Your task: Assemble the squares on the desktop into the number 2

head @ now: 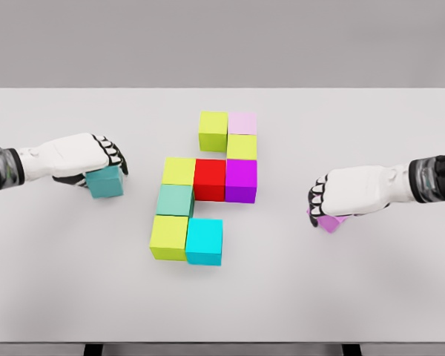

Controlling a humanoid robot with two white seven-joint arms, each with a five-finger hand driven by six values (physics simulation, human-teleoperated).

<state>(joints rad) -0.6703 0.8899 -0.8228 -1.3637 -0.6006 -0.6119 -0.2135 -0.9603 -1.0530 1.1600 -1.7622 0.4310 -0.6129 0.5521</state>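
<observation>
1. white table (59,282) seen from the head cam, with a cluster of coloured cubes in the middle that already looks a lot like a blocky 2.
2. top row: a lime cube (213,130) with a pale pink cube (242,123) touching its right side.
3. right under the pale pink one sits a yellow-green cube (242,147), and below that a magenta cube (241,179).
4. middle row going leftward from the magenta: a red cube (209,179), then a yellow cube (178,171), all touching.
5. under the yellow one is a sea-green cube (175,200), then a lime-yellow cube (169,236) at the bottom left, with a cyan cube (205,241) right beside it on the right.
6. left hand (85,157) comes in from the left edge, well apart from the cluster, fingers wrapped over a teal cube (106,183) that sits on the table under its palm.
7. right hand (348,194) comes in from the right edge, also away from the cluster, fingers curled down over a violet cube (330,222), mostly hidden under the hand, just a corner poking out.
</observation>
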